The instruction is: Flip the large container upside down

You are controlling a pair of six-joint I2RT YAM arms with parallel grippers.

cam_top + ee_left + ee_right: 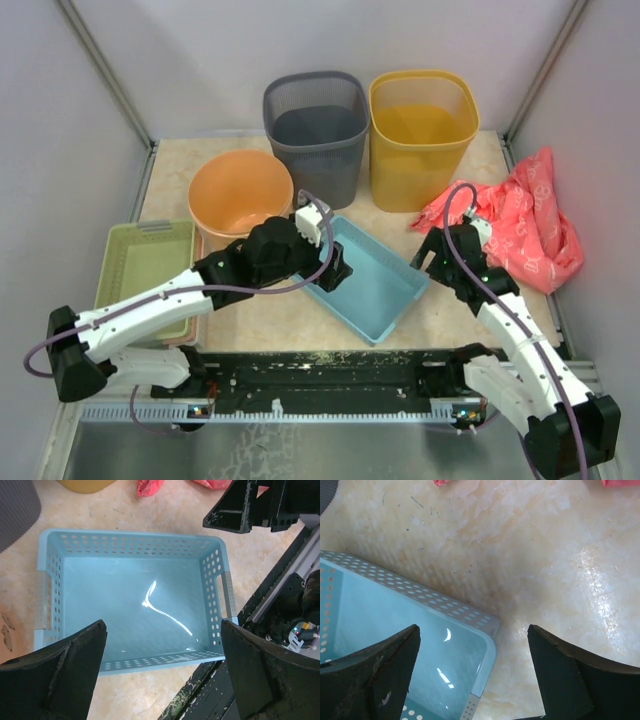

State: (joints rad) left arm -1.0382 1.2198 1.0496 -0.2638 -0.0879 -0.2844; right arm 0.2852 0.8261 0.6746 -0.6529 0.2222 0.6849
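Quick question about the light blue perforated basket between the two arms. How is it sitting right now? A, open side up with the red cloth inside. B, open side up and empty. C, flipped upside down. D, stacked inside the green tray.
B: the left wrist view looks straight down into the blue basket and shows only its bare floor, while the red cloth lies outside it, off to the right.

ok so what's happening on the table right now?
Both arms are at the blue basket, which sits upright and empty mid-table. The left gripper hovers open over its inside. The right gripper is open above the basket's right corner. Neither is closed on it, so the flip hasn't started.
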